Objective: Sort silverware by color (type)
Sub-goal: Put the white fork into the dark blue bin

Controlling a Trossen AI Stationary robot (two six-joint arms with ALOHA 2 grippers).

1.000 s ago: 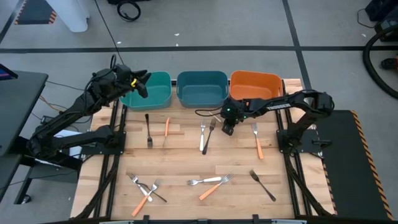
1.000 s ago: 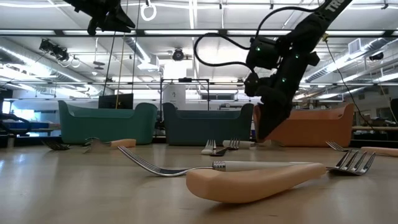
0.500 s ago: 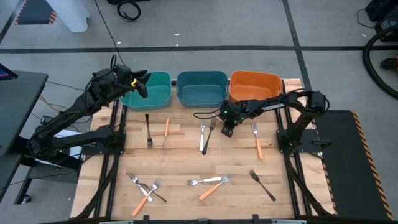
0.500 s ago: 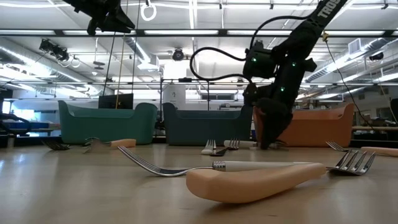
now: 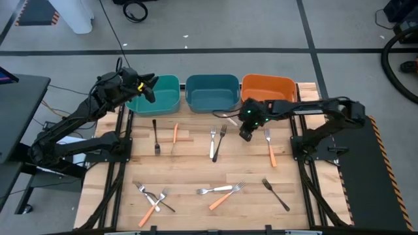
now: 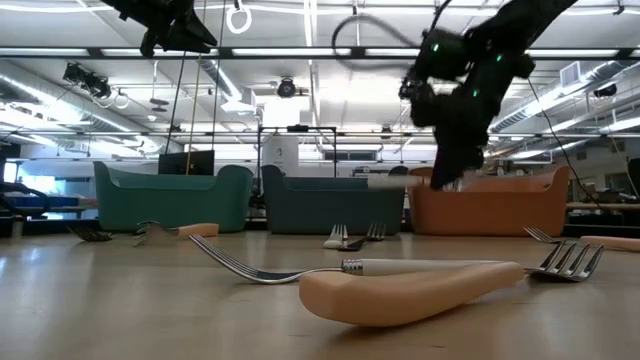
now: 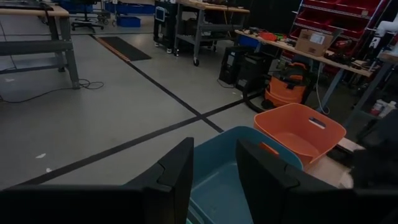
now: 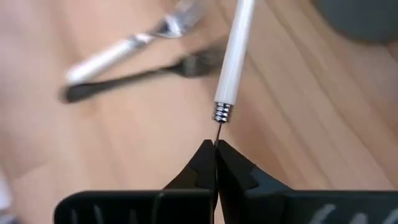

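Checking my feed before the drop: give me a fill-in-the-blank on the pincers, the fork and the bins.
The right pincer is ___ on a pale-handled fork.
That fork is held ___ the table.
The rightmost bin is coloured ___.
The open left pincer hovers by the light teal bin, the ___most one.
Missing words: shut; above; orange; left.

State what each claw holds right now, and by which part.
The right claw pinches a white-handled fork by its thin metal neck, lifted off the table. The left claw holds nothing, above the teal bin.
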